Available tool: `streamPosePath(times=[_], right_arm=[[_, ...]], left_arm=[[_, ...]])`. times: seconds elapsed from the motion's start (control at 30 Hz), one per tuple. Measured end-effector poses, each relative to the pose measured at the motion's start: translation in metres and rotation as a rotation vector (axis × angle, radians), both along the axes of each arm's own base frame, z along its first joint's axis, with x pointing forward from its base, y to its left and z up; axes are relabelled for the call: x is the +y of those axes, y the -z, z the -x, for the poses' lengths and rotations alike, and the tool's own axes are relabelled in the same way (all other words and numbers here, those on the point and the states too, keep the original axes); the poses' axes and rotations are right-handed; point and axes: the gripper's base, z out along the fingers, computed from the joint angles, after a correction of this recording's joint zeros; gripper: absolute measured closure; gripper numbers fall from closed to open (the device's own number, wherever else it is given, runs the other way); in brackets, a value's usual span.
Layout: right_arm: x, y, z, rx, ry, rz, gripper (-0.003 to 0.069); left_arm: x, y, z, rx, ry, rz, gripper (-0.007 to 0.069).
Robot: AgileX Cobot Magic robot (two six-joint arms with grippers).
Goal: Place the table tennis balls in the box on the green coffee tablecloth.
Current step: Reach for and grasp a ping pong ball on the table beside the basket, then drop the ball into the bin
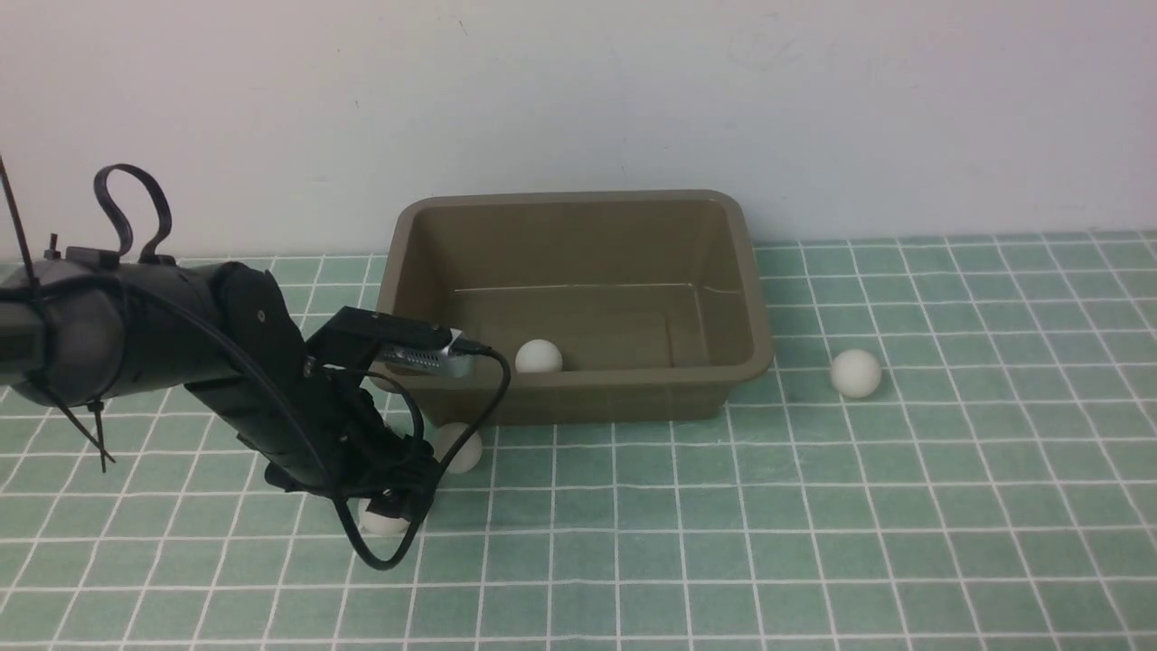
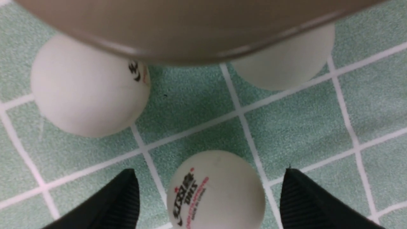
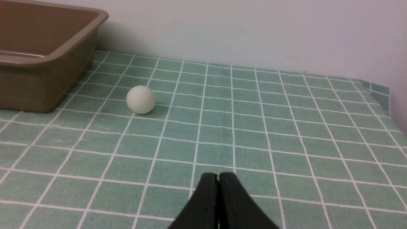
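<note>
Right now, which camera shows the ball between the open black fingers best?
Left wrist view: the printed ball sits close-up inside the open left gripper. Front view shows only a sliver under the arm; right wrist view misses it.

Lab-like test setup, green tablecloth [image 1: 813,542] on table, plain white wall [image 1: 633,90]

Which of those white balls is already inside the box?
The ball just behind the front wall of the box, left of centre; all others lie outside on the cloth.

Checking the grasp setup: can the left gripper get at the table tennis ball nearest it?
Probably yes: the left gripper stands open astride that table tennis ball, with nothing between them; the box lies beyond.
</note>
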Motion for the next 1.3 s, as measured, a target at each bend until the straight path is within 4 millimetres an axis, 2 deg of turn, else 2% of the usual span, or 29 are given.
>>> streamPosePath(times=[0.27, 0.37, 0.43, 0.47, 0.5, 0.67, 0.73, 0.9, 1.1, 1.17, 1.3], right_arm=[[0.000, 0.000, 0.000, 0.000, 0.000, 0.000, 0.0669], [0.000, 0.000, 0.000, 0.000, 0.000, 0.000, 0.0669], [0.000, 0.000, 0.000, 0.000, 0.000, 0.000, 0.0669], [0.000, 0.000, 0.000, 0.000, 0.000, 0.000, 0.0669], [0.000, 0.000, 0.000, 0.000, 0.000, 0.000, 0.0669], [0.000, 0.000, 0.000, 0.000, 0.000, 0.000, 0.0669], [0.000, 0.000, 0.000, 0.000, 0.000, 0.000, 0.0669], [0.000, 0.000, 0.000, 0.000, 0.000, 0.000, 0.0669], [0.000, 0.000, 0.000, 0.000, 0.000, 0.000, 0.0669], [0.000, 0.000, 0.000, 0.000, 0.000, 0.000, 0.0669], [0.000, 0.000, 0.000, 0.000, 0.000, 0.000, 0.0669]], left_arm=[[0.000, 0.001, 0.000, 0.002, 0.000, -0.001, 0.0114], [0.000, 0.001, 0.000, 0.002, 0.000, -0.001, 0.0148], [0.000, 0.001, 0.000, 0.006, -0.001, 0.002, 0.0243], [0.000, 0.001, 0.000, 0.007, -0.001, 0.002, 0.0243], [0.000, 0.001, 0.001, 0.022, 0.001, 0.003, 0.0278], [-0.003, -0.010, 0.002, 0.116, 0.049, -0.001, 0.0275], [-0.004, -0.024, 0.000, 0.168, 0.089, -0.011, 0.0275], [-0.008, -0.075, -0.010, 0.204, 0.156, -0.005, 0.0275], [-0.016, -0.149, -0.037, -0.016, 0.170, 0.042, 0.0275], [-0.017, -0.160, -0.041, -0.067, 0.168, 0.049, 0.0275], [-0.018, -0.170, -0.050, -0.170, 0.149, 0.062, 0.0275]])
